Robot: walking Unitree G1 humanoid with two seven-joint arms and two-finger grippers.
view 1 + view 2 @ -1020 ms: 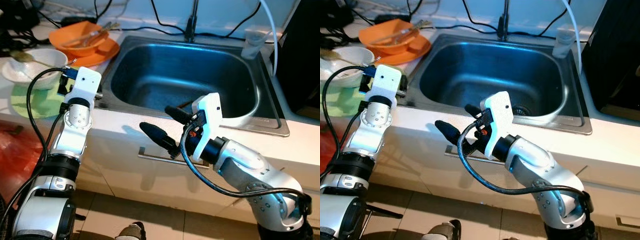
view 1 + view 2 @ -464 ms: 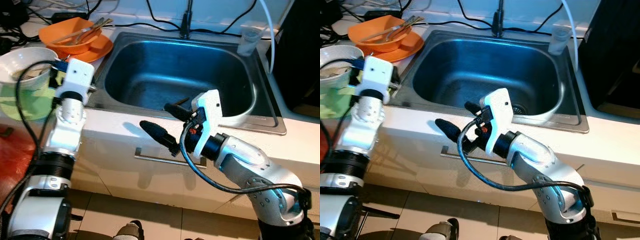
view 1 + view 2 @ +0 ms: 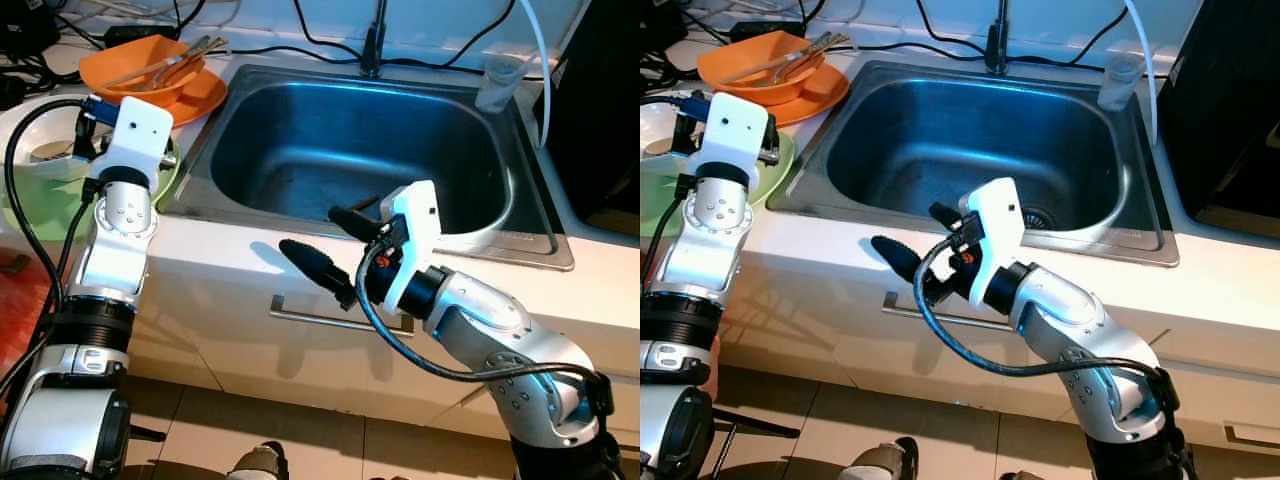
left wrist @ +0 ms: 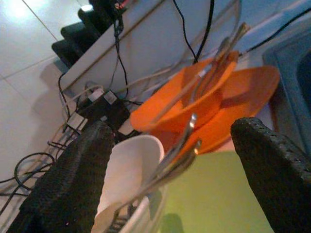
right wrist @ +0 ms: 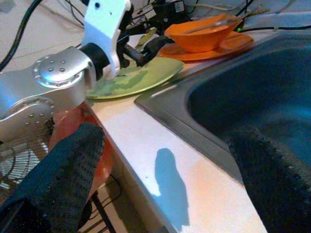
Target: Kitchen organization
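I am hovering my left pincer (image 4: 165,160), spread, over the white bowl (image 4: 129,170) on the left surface (image 3: 840,250), lining up a grab; my right pincer (image 3: 335,250), spread, is waiting near the sink (image 3: 350,150).

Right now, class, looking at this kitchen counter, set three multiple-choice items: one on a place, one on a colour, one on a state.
1. Where is the orange bowl?
A. On an orange plate left of the sink
B. Inside the sink
C. On the floor

2. What colour is the plate under the white bowl?
A. Blue
B. Green
C. Black

3. How is the right gripper?
A. Shut on a spoon
B. Shut on a cup
C. Open, holding nothing

Answers:
1 A, the orange bowl, with utensils in it, sits on the orange plate on the counter beside the basin.
2 B, the left wrist view shows a light green surface below the white bowl.
3 C, its two black fingers are spread apart over the counter edge, with nothing between them.
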